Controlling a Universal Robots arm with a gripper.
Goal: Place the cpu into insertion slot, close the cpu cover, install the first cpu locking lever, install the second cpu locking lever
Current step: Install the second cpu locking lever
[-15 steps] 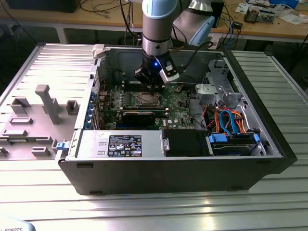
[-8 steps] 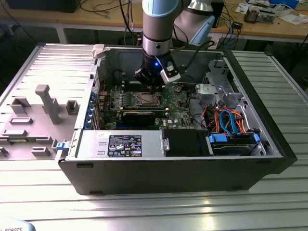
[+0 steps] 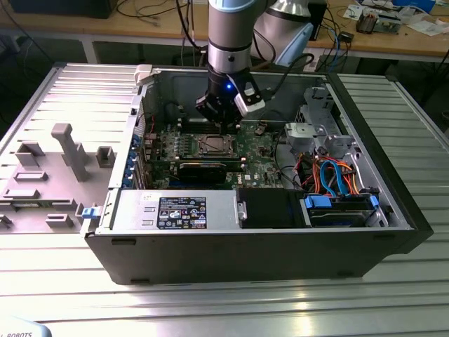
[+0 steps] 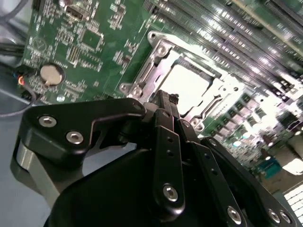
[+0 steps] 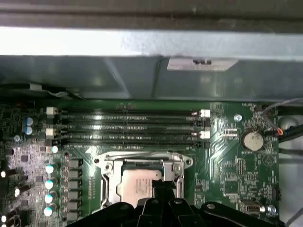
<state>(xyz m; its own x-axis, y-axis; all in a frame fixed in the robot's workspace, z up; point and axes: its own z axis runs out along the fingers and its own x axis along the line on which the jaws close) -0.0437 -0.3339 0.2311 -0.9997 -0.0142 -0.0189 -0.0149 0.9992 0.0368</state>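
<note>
— How far along is it, from where you stand?

— I'd say the first step is done. In both wrist views the cpu (image 5: 136,182) lies flat inside the insertion slot (image 5: 105,188), near the bottom middle of the first wrist frame and just right of centre in the second wrist frame. In the exterior view the socket sits at the centre of the frame on the green motherboard (image 3: 259,151), inside the open computer case (image 3: 379,189).

— And the cpu cover?

— The cpu cover (image 4: 156,59) looks to be down, a silver frame lying around the chip with the chip showing through its window. Whether it is fully seated I can't judge. I can't pick out either of the 2 locking levers well enough to say they are latched, so I'd count both as still to do.

— What's the claw doing?

— The gripper (image 4: 166,98) hangs over the right-hand part of the socket, its black fingers drawn together to a narrow tip with nothing between them. Whether the tip touches the cover, I can't tell.

— How does the chip look?

— Small, square, a pale dull metal top, glaring almost white under the light. It looks level, not tilted.
</note>
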